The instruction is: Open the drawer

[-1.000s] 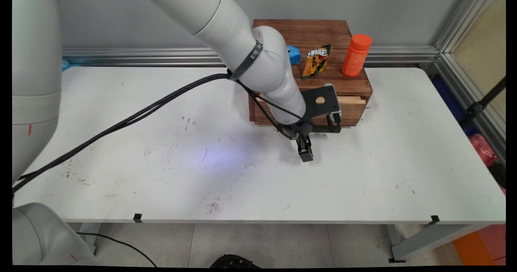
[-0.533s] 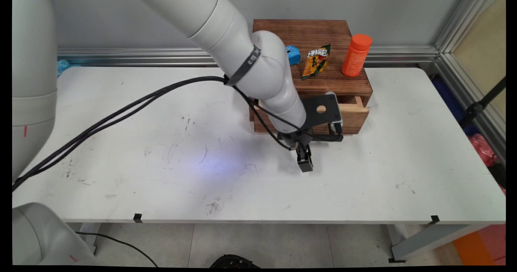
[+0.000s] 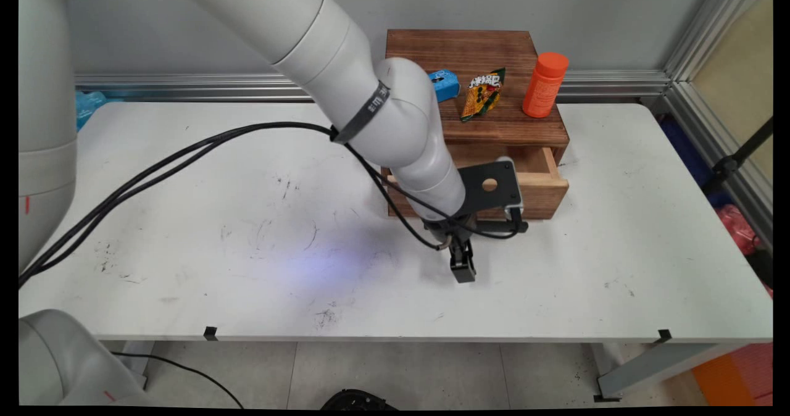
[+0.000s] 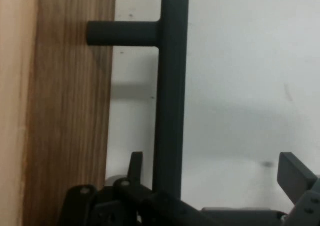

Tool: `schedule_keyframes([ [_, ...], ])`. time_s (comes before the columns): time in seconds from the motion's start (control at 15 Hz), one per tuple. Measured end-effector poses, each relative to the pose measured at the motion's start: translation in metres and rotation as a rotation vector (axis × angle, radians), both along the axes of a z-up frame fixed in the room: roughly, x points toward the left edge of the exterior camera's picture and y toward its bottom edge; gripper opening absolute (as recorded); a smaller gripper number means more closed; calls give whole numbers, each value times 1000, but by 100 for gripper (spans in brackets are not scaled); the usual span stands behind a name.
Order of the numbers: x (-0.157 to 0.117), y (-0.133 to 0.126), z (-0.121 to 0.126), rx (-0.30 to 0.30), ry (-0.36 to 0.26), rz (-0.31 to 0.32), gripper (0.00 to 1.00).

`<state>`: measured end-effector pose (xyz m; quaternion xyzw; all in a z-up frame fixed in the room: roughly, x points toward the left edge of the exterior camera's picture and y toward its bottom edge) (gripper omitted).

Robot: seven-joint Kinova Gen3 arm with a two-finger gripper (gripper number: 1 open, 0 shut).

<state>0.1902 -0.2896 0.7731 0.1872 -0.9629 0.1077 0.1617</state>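
A dark wooden box (image 3: pixel 469 49) stands at the back of the white table (image 3: pixel 247 231). Its light wood drawer (image 3: pixel 536 180) is pulled partly out toward the table's near side. My gripper (image 3: pixel 463 270) hangs low over the table just in front of the drawer, pointing down. In the hand view the drawer front (image 4: pixel 65 116) fills the left side and its black bar handle (image 4: pixel 170 85) runs between my fingers. The gripper (image 4: pixel 212 161) is open; one finger (image 4: pixel 135 163) sits between handle and drawer front, the other (image 4: pixel 295 176) stands well clear.
On top of the box lie a small blue packet (image 3: pixel 445 84), a green and yellow snack bag (image 3: pixel 482 94) and an upright orange bottle (image 3: pixel 544 86). Black cables (image 3: pixel 185 160) trail from the arm across the table's left half. A metal rail runs along the wall.
The gripper has moved toward the table's near edge, and the drawer has slid further out of the box with it. The things on top have not moved.
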Motion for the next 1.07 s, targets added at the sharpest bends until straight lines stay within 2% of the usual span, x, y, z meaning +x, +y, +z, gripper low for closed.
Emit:
schedule_keyframes([
  [1.07,-19,65,6,12,27,-45,100],
])
